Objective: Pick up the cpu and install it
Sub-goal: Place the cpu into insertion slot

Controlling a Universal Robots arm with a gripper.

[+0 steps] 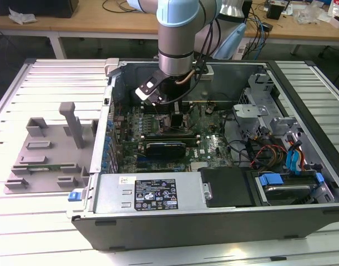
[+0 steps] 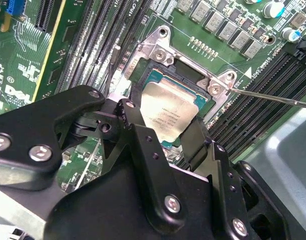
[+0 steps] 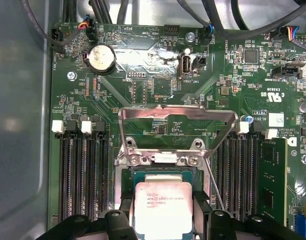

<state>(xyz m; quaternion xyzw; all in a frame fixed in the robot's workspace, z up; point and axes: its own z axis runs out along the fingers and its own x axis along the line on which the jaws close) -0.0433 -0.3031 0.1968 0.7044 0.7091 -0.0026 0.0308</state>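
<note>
- cpu (image 3: 163, 210): several lines of fine dark print are running across its metal top in both wrist views.
- motherboard (image 3: 158, 97): small white lettering is sitting beside the connectors and slots on the green surface.
- white logo (image 2: 10, 94): is showing large on the board's edge in the second wrist view.
- code sticker (image 3: 276, 120): is lying on the board near the memory slots.
- black label (image 1: 156, 194): is carrying white print and marks on the power supply (image 1: 108, 195), with a small white sticker (image 1: 126, 180) just beside it.
</note>
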